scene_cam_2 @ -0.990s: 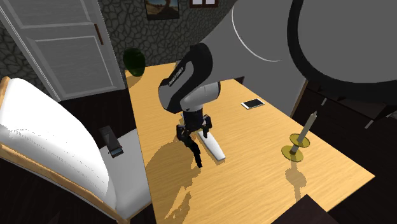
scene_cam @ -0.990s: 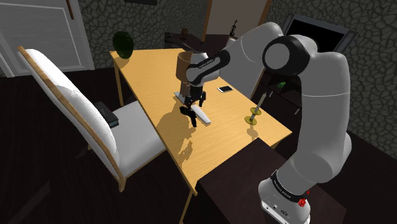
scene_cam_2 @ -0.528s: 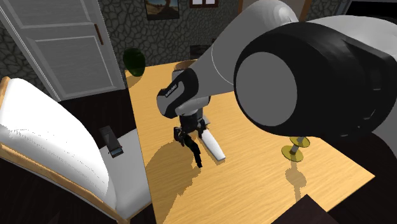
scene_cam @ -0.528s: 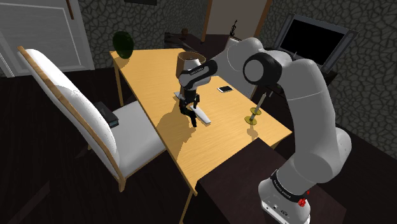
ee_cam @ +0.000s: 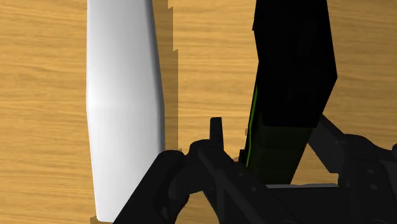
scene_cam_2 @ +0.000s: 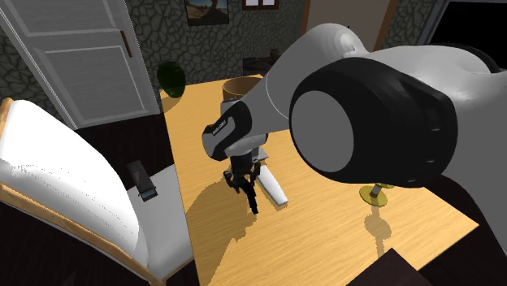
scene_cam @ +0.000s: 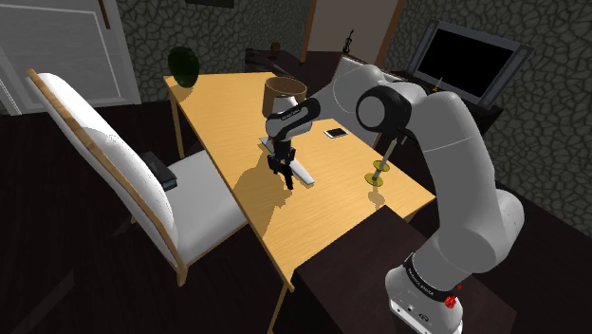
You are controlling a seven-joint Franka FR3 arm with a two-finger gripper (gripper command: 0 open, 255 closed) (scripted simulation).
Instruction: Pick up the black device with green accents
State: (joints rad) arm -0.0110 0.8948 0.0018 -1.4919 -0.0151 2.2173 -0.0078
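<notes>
Wooden counter (scene_cam: 323,223). Chair (scene_cam: 95,142), white-cushioned, alongside. White arm (scene_cam: 455,142), over the counter. Brown open vessel (scene_cam: 282,88) behind the arm; contents hidden. White slab (ee_cam: 121,102), flat on the counter. Black device (ee_cam: 289,70), just beside the slab, parallel, apart; green stripe plain in wrist view, all black from the shoulder. Gripper (ee_cam: 273,137): jaws apart astride its near end, counter showing between one and the device.
</notes>
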